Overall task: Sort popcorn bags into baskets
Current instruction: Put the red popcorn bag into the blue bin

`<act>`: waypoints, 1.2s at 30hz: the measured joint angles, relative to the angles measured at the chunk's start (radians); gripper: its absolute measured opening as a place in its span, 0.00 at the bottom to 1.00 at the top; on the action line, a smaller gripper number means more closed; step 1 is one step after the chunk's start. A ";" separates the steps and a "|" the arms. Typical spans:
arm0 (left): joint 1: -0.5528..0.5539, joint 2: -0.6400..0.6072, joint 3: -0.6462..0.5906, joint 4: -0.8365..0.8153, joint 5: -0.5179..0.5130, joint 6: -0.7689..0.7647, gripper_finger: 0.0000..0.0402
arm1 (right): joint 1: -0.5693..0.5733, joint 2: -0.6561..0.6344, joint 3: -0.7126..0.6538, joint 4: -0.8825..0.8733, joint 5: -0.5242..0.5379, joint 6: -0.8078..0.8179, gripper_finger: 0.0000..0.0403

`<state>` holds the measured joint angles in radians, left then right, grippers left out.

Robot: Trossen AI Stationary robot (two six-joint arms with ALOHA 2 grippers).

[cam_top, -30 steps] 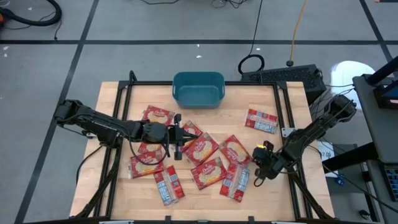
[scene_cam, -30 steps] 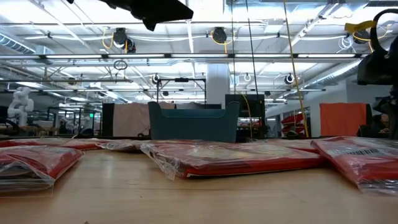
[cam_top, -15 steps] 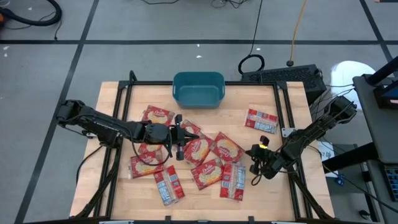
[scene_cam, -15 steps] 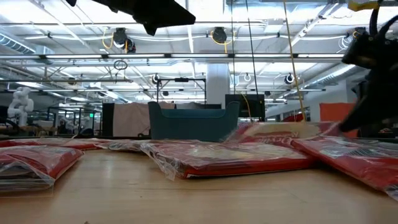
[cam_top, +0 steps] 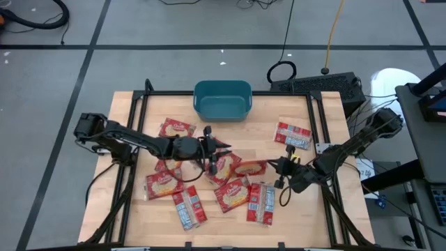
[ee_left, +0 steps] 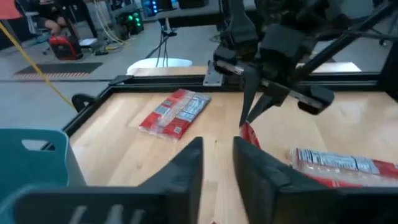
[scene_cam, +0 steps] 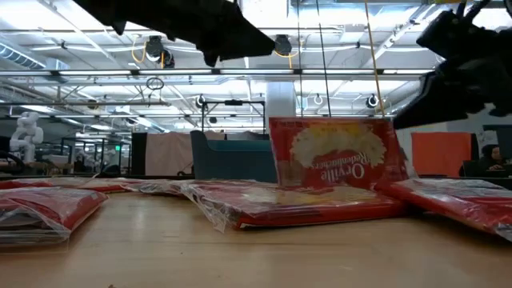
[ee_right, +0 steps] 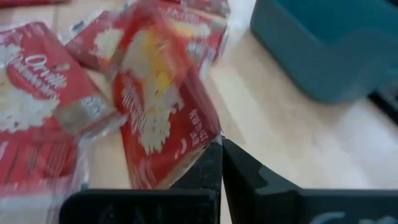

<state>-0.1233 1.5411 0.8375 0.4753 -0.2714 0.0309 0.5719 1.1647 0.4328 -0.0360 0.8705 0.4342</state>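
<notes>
Right gripper (cam_top: 273, 167) lifts popcorn bag (cam_top: 249, 168); corner pinched.

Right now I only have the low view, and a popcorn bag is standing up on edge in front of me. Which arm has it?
Observer: The right gripper. Its shut fingers pinch one corner of the lifted popcorn bag.
Operator: And the left one?
Observer: The left gripper hovers over the pile of bags at mid-table, fingers apart, holding nothing.
Operator: Anything in the basket yet?
Observer: From above, the teal basket shows no bags inside.
</notes>
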 joint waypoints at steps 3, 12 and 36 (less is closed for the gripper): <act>0.007 0.014 0.000 0.000 0.000 -0.016 0.37 | -0.035 -0.016 0.000 0.065 -0.001 -0.105 0.00; -0.010 0.101 0.000 0.003 0.009 -0.102 0.62 | -0.119 -0.026 0.001 0.181 -0.007 -0.280 0.00; -0.049 0.314 0.000 0.182 -0.067 -0.279 0.55 | -0.206 -0.026 0.002 0.347 -0.009 -0.450 0.00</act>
<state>-0.1728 1.8551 0.8379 0.6573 -0.3383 -0.2481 0.3656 1.1389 0.4343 0.3113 0.8616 -0.0158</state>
